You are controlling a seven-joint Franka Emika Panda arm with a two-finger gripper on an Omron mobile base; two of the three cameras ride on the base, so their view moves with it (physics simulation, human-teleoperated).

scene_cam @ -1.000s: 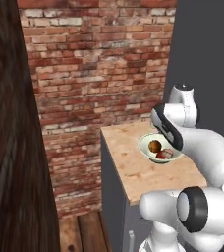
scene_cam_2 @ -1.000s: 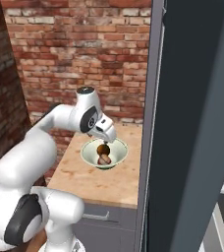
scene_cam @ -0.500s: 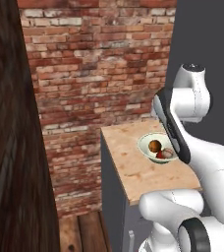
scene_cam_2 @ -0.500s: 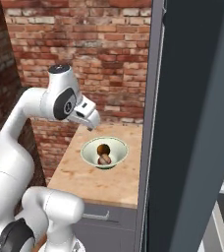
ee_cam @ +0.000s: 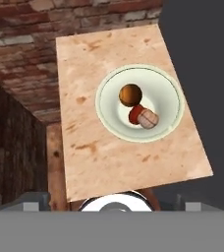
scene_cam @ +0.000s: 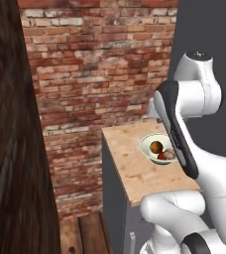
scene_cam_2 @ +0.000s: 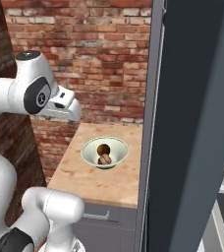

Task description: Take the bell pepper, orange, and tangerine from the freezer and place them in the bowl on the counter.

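Gripper (scene_cam_2: pixel 73 115) hangs high above the counter (ee_cam: pixel 89 152), jaws spread wide and empty. The bowl (ee_cam: pixel 170 106) lies straight below and slightly ahead, holding a round brown fruit (ee_cam: pixel 130 94), the red pepper (ee_cam: pixel 135 114) and a pale ridged fruit (ee_cam: pixel 148 119), all touching. The right base view adds the freezer (scene_cam_2: pixel 197 123) beside the counter; its shelf edges are visible.
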